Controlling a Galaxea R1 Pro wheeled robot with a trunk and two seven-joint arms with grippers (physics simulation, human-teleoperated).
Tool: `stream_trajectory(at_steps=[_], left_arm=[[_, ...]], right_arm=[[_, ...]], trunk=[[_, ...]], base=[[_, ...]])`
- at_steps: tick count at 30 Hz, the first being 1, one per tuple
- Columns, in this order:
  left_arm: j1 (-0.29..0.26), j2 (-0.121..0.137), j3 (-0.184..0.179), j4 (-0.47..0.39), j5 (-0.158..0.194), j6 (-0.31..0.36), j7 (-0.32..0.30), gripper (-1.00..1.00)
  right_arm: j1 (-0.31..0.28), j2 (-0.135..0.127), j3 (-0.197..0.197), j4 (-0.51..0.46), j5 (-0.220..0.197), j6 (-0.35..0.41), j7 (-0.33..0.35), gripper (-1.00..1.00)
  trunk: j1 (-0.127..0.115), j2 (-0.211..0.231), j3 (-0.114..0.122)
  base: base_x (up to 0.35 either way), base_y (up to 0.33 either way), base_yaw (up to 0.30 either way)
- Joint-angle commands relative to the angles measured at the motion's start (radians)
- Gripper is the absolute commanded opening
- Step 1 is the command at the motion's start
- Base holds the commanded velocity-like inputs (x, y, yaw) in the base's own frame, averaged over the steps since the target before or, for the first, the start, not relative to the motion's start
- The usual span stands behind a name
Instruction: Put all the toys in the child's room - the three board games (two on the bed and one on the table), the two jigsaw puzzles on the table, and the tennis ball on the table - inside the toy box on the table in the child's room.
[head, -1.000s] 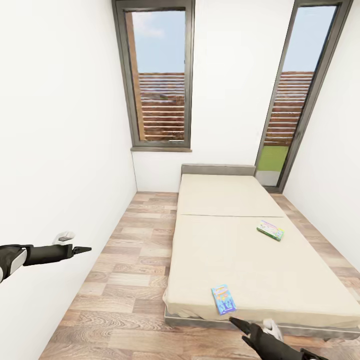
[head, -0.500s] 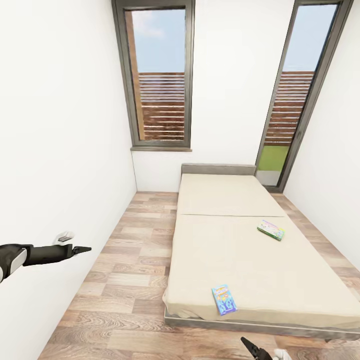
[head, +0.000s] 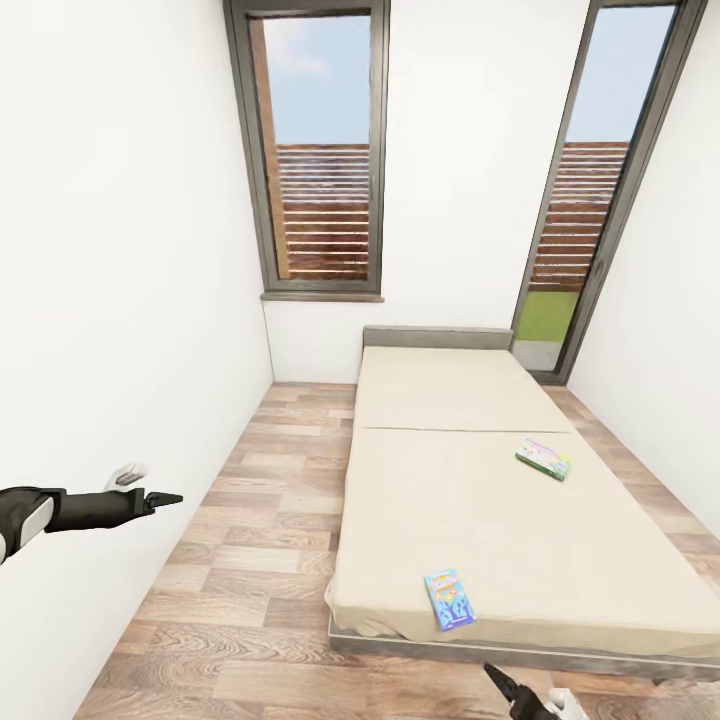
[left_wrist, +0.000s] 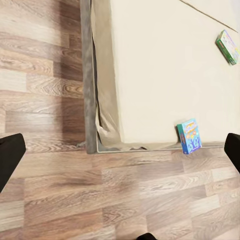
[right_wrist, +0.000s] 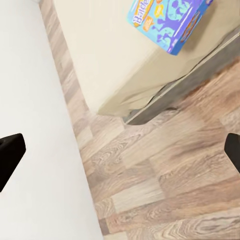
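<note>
Two board games lie on the bed (head: 470, 520). The small blue one (head: 448, 598) sits near the foot edge, also seen at the mattress corner in the wrist views (left_wrist: 189, 135) (right_wrist: 167, 17). The green-edged one (head: 543, 459) (left_wrist: 227, 46) lies farther up, on the right side. My left gripper (head: 168, 497) (left_wrist: 120, 150) hangs open over the floor left of the bed, holding nothing. Low by the foot of the bed, my right gripper (head: 497, 680) (right_wrist: 120, 150) is open and short of the blue game. The table, toy box, jigsaw puzzles and tennis ball are out of view.
A white wall (head: 110, 300) runs close along the left, next to my left arm. A strip of wood-plank floor (head: 260, 520) lies between that wall and the bed. Two tall dark-framed windows (head: 320, 150) stand behind the grey headboard (head: 436, 338).
My right arm has dropped back from the blue board game toward the lower edge of the head view. The left arm and both games have not moved.
</note>
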Motion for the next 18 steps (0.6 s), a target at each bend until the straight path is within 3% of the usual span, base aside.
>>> stream_trajectory(at_steps=[1, 8, 10, 14, 18], left_arm=[[-0.001, 0.000, 0.009, -0.001, -0.009, 0.009, -0.004, 1.00], [-0.001, 0.000, 0.010, -0.001, -0.008, 0.010, -0.004, 1.00], [-0.001, 0.000, 0.010, -0.001, -0.008, 0.010, -0.003, 1.00], [-0.001, -0.002, 0.010, -0.001, -0.008, 0.009, 0.000, 1.00], [-0.001, -0.008, 0.010, -0.002, -0.009, 0.013, 0.001, 1.00]], right_arm=[[-0.015, 0.001, -0.003, 0.003, -0.006, 0.010, 0.000, 1.00], [-0.066, 0.003, -0.018, 0.019, -0.017, 0.003, -0.005, 1.00], [-0.068, 0.003, -0.043, 0.023, -0.041, 0.003, -0.005, 1.00], [-0.093, 0.008, -0.103, 0.049, -0.152, 0.010, -0.005, 1.00], [-0.101, 0.008, -0.125, 0.117, -0.193, 0.012, 0.004, 1.00]], trunk=[[0.004, -0.009, -0.005], [0.031, -0.058, -0.027], [0.039, -0.072, -0.033], [0.054, -0.100, -0.046], [0.069, -0.128, -0.058]], base=[[0.000, 0.000, 0.000], [0.000, 0.000, 0.000], [0.000, 0.000, 0.000], [0.000, 0.000, 0.000], [0.000, 0.000, 0.000]])
